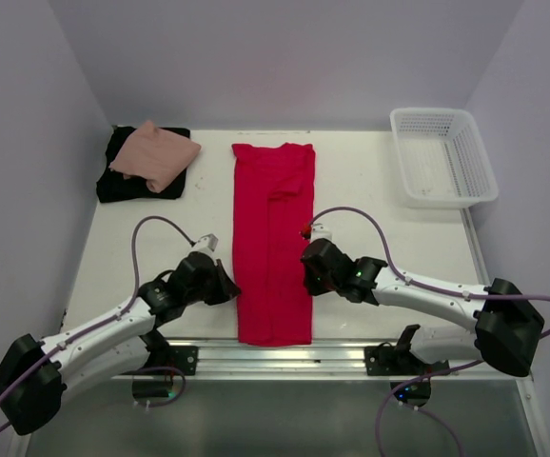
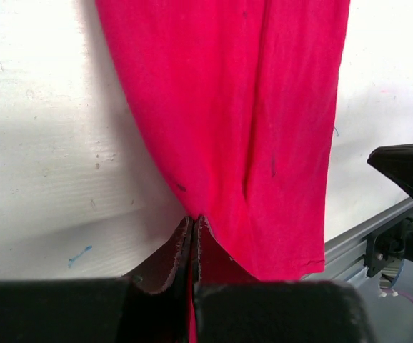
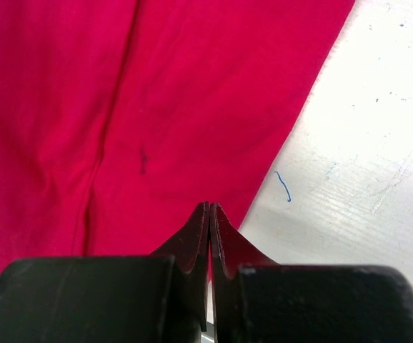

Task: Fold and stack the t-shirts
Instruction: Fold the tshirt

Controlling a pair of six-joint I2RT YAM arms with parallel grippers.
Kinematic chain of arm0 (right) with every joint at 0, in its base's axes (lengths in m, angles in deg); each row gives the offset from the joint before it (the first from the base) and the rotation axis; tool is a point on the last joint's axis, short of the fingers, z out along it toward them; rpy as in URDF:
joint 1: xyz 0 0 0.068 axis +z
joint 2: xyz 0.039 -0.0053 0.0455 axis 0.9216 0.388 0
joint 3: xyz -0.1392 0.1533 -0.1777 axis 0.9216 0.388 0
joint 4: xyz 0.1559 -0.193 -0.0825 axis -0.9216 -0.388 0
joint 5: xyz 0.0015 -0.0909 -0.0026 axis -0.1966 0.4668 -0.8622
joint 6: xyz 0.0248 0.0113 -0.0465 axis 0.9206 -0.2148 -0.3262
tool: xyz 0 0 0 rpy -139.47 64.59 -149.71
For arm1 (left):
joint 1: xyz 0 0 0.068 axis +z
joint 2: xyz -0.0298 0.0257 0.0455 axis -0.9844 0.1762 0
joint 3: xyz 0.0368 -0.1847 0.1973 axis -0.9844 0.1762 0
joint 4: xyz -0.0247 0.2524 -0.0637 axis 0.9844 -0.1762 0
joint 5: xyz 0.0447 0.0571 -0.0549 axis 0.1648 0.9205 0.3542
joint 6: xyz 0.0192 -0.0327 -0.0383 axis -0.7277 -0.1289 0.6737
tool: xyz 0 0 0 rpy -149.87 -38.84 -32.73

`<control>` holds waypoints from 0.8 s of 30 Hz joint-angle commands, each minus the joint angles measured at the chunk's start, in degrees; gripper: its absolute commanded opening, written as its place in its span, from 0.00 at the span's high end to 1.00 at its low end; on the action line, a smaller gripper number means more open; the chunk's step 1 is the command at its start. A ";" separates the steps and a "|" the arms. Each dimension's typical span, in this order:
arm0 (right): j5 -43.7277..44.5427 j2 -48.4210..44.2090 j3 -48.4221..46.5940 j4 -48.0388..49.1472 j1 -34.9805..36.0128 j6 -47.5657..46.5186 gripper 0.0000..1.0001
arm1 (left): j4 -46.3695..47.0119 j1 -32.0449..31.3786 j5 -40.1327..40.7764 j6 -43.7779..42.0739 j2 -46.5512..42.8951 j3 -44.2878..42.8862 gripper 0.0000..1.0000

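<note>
Red t-shirt (image 1: 272, 243) to fold: lies as a long narrow strip down the middle of the tabletop (image 1: 370, 219), hem near. Over its opposite long edges toward the near end hover the left hand (image 1: 229, 288) and the right hand (image 1: 306, 276), both shut and empty, probably to lift that end evenly and carry it far. Piled at far left: salmon-pink t-shirt (image 1: 158, 152) on black t-shirt (image 1: 121, 183).

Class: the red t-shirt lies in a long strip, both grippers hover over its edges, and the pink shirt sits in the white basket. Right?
No: the pink shirt lies on the black shirt at the far left, not in the white basket, as the top external view shows.
</note>
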 commanded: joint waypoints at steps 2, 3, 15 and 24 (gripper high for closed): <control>1.68 -1.67 0.34 0.04 0.28 0.75 1.00 | -0.20 -0.47 0.91 0.52 1.24 -2.35 1.00; 1.60 -1.67 0.43 -0.05 0.37 0.84 1.00 | 0.24 -0.74 0.82 0.52 1.85 -2.35 1.00; 1.51 -1.94 0.96 0.12 0.29 0.84 1.00 | -1.51 -2.05 3.02 0.26 3.44 -4.73 0.53; 1.68 -2.29 1.05 -0.05 0.37 0.66 1.00 | -15.20 -5.56 6.53 4.90 -2.08 -5.17 0.47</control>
